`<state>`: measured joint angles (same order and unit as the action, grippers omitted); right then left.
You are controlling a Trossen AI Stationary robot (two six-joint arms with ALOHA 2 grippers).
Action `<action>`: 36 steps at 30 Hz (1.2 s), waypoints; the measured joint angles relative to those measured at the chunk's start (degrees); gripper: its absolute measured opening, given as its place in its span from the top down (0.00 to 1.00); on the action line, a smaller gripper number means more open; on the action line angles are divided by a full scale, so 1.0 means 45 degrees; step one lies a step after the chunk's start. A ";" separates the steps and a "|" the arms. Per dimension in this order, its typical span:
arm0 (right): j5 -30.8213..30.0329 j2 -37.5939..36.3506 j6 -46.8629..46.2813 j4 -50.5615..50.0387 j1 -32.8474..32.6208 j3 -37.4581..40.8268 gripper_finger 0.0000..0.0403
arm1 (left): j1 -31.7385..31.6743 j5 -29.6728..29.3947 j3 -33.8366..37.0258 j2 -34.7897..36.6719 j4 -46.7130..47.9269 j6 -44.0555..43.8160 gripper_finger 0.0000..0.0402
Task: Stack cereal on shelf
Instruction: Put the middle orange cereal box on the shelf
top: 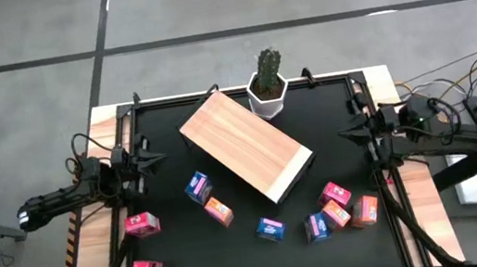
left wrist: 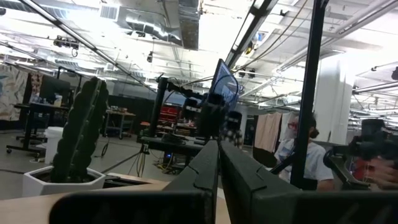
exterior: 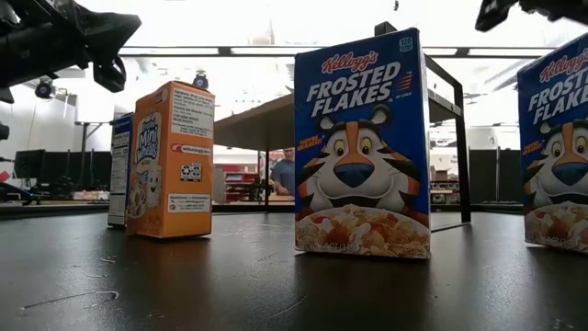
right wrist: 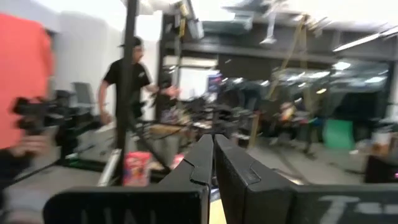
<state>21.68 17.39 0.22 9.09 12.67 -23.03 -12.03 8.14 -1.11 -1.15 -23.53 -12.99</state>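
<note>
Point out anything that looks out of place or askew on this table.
The shelf sits diagonally across the black table instead of square to its edges. The cereal boxes lie scattered at mixed angles in front of it, none on it. Nothing looks spilled or damaged.

Nine small cardboard cereal boxes are counted: three pink, three blue, three orange. One light-wood shelf board and one white potted cactus are seen.
</note>
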 joint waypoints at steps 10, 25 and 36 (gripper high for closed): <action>-0.0171 0.2465 -0.2422 -0.5709 -0.1918 -0.4184 0.98 | 0.0000 0.0005 0.0002 0.0000 0.0000 -0.0092 1.00; -0.1487 0.6679 -1.1742 -1.3851 -0.5667 -0.8767 0.98 | -0.0003 0.0000 0.0002 0.0000 -0.0075 -0.0284 1.00; -0.0721 0.9397 -1.8521 -1.7430 -0.8784 -0.9619 0.98 | 0.0000 -0.0005 -0.0307 0.0002 -0.0237 -0.0100 1.00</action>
<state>18.44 59.67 -83.12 -69.35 -26.86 -66.31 -12.03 8.12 -2.50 -1.14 -24.59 -13.45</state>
